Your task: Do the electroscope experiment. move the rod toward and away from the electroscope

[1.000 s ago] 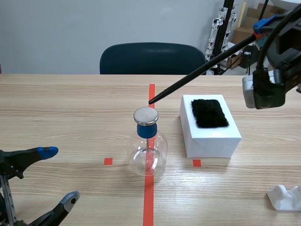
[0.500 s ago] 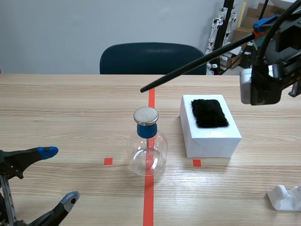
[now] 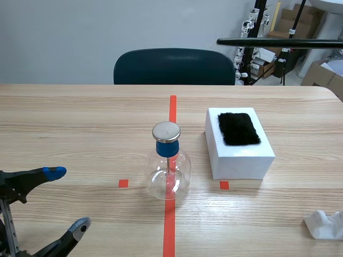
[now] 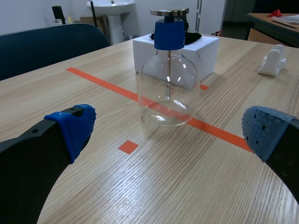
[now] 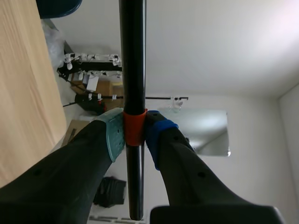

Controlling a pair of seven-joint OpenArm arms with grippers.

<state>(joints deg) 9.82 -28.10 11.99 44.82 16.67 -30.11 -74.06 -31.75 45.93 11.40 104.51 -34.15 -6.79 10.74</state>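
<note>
Our right pincer [image 5: 135, 135] clamps the black rod [image 3: 278, 42] high at far right; our left pincer [image 3: 67, 199] gapes at near left.

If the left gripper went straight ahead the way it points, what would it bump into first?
Probably the electroscope: its glass flask stands right ahead of the left gripper, facing the gap between its open jaws. The white box sits behind it.
</note>
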